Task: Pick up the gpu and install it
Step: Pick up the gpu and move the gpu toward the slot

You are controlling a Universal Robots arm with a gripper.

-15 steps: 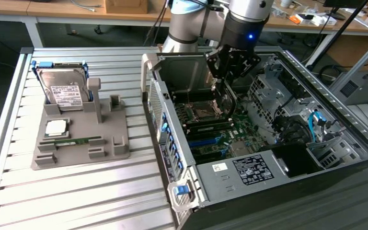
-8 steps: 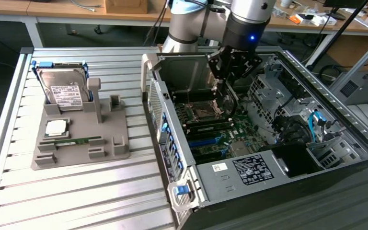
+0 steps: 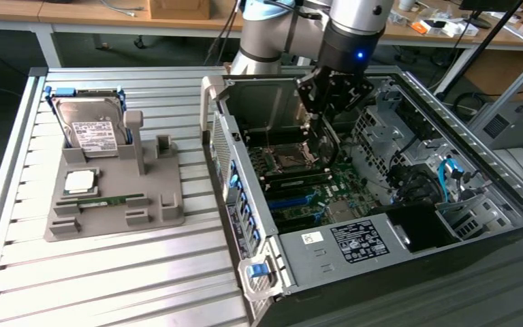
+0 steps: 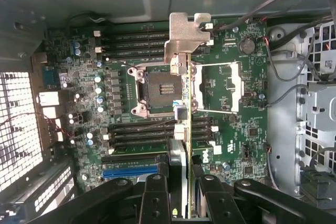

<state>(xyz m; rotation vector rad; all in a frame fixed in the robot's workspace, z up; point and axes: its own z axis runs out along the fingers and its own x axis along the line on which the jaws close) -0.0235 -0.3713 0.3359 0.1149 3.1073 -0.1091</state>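
Inside the open computer case, the claw grips the gpu edge-on above the motherboard. A label, perhaps the power supply's, is too small to read.

The gpu has a shiny metal bracket (green board matt).

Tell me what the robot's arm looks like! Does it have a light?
Yes! The arm is a round silvery tube with pale blue joint caps. Its black wrist glows with a small blue light, and a black cable runs alongside. The fingers are black jointed bars with round pins.
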